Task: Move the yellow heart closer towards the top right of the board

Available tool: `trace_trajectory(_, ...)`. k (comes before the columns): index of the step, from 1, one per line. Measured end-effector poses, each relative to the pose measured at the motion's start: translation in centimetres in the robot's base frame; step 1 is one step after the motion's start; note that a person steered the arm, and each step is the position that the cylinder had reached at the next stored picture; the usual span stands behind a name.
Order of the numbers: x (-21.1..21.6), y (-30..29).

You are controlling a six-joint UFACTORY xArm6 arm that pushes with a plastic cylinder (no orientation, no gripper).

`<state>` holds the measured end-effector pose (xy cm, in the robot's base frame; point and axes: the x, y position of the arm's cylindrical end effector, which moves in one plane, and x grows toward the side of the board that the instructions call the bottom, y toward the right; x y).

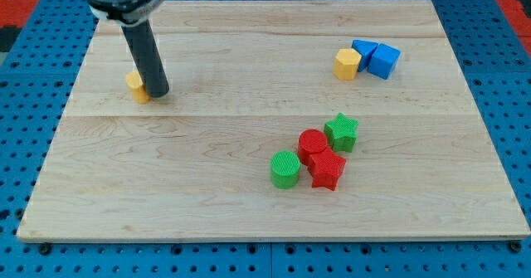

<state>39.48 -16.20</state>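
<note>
The yellow heart (135, 86) lies near the board's left edge, in the upper left part, partly hidden behind my rod. My tip (158, 92) rests on the board just to the heart's right, touching or almost touching it. A yellow hexagon block (347, 63) sits at the upper right, against two blue blocks (375, 57).
A cluster lies right of centre in the lower half: a green star (341, 133), a red cylinder (313, 144), a red star-like block (327, 169) and a green cylinder (284, 168). The wooden board (249, 212) sits on a blue perforated table.
</note>
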Motion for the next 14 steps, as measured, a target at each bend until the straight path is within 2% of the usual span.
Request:
trace_trajectory(1, 5.4, 0.2)
trace_trajectory(2, 3.0, -6.7)
trace_trajectory(3, -0.2, -6.0)
trace_trajectory(4, 2.1, 7.1)
trace_trajectory(5, 1.9, 10.9)
trace_trajectory(6, 1.9, 2.6)
trace_trajectory(7, 0.0, -0.6)
trace_trajectory(9, -1.6, 18.8)
trace_trajectory(10, -3.3, 20.7)
trace_trajectory(11, -3.5, 13.4)
trace_trajectory(12, -5.1, 13.0)
trace_trajectory(13, -6.4, 19.7)
trace_trajectory(14, -6.5, 21.6)
